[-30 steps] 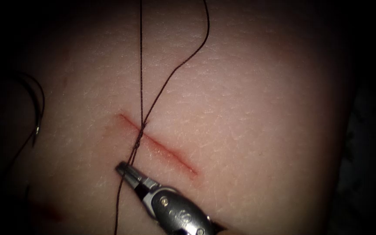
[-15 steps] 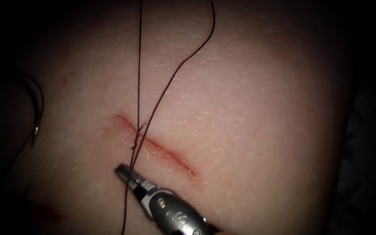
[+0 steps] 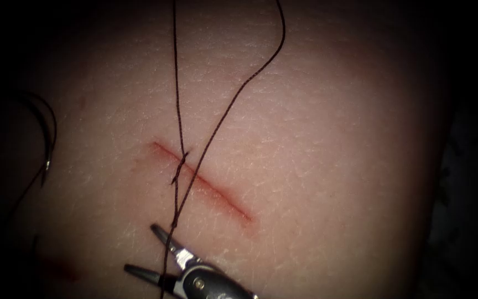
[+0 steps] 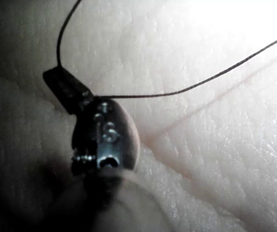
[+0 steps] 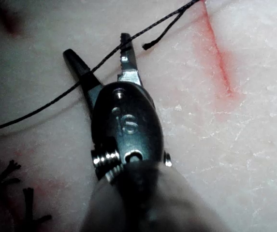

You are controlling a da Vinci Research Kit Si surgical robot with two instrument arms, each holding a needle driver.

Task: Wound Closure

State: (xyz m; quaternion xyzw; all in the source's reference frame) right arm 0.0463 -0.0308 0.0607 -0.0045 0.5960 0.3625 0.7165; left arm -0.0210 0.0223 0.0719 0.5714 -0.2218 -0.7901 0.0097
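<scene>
My right tool (image 3: 150, 249) has its jaws apart near the cut (image 3: 203, 180), thread (image 3: 179, 127) running between them, unheld. My left tool (image 4: 63, 87) is clamped on thread. One knot (image 3: 179, 166) sits on the cut; the rest lies unstitched, thin and red. The needle (image 3: 48, 138) lies free, far left.

Needle (image 3: 46, 138) lies far left of cut (image 3: 203, 181), on tissue (image 3: 333, 138).
</scene>
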